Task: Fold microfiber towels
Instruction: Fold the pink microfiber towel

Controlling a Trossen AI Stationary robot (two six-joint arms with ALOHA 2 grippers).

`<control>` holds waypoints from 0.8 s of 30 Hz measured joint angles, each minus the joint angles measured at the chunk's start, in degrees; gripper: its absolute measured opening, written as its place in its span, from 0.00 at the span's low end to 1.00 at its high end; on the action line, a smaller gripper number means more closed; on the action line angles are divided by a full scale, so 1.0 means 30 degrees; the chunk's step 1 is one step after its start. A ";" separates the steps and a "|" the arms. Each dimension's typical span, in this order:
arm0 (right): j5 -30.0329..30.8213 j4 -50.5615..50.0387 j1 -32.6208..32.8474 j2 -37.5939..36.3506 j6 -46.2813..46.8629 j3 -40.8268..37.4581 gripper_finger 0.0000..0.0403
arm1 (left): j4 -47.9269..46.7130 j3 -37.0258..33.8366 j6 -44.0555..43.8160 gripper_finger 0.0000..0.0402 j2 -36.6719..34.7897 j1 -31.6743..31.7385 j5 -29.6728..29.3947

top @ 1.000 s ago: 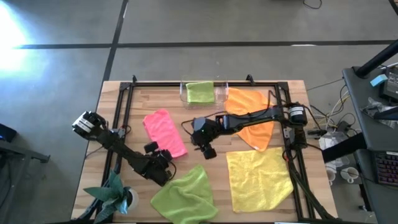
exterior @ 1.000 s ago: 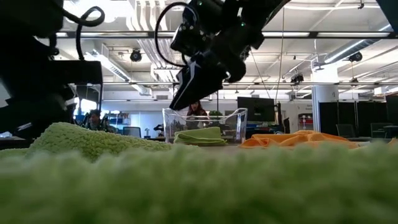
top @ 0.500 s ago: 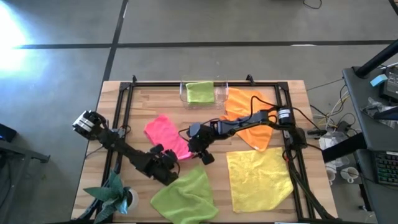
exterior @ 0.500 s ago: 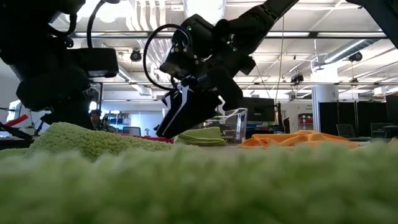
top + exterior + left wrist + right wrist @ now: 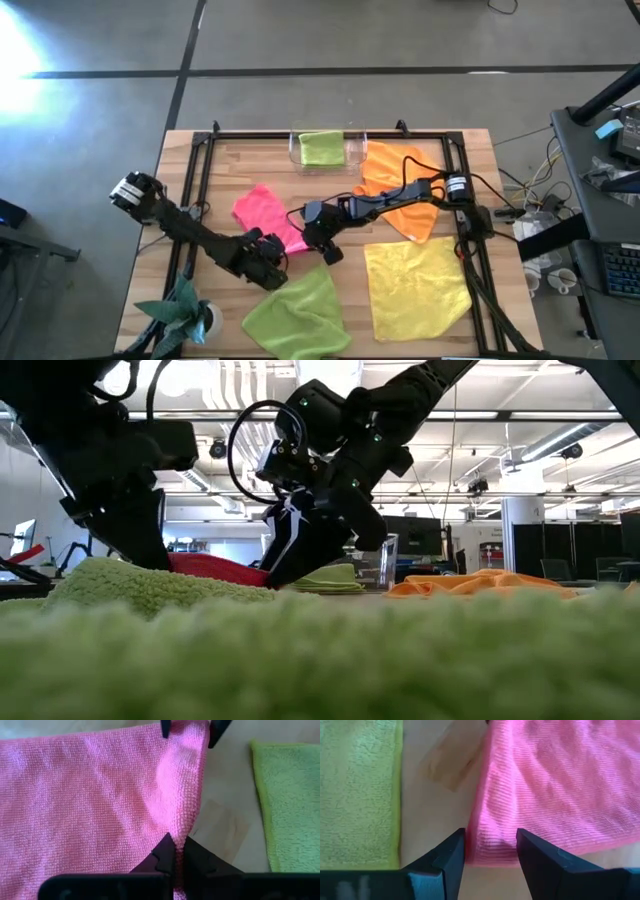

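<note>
- Pinching the near edge of the hot pink towel point(image 5: 264, 213), the left gripper point(image 5: 270, 262) is clenched on its fine ribbed weave.
- Right of that, the right gripper point(image 5: 330, 250) straddles the pink towel's corner, fingers point(image 5: 447, 857) spread, not clamped.
- Five soft cloths: two lime green point(image 5: 297, 318) point(image 5: 322, 148), one pink, one orange point(image 5: 400, 190), one yellow point(image 5: 417, 289).

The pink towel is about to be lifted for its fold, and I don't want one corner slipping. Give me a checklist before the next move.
1. Left gripper shut on the pink towel edge: ok.
2. Right gripper astride its corner: ok.
3. Right gripper shut on it: not ok, jaws open.
4. Nearby green towel clear of both grippers: ok.
5. Grip depth on the left: cannot tell.
</note>
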 joint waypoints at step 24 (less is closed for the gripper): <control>0.2450 -0.2588 0.0084 -0.0242 0.0311 0.0775 0.04 | 0.0075 -0.0322 0.0659 0.00 -0.1361 0.0896 0.1008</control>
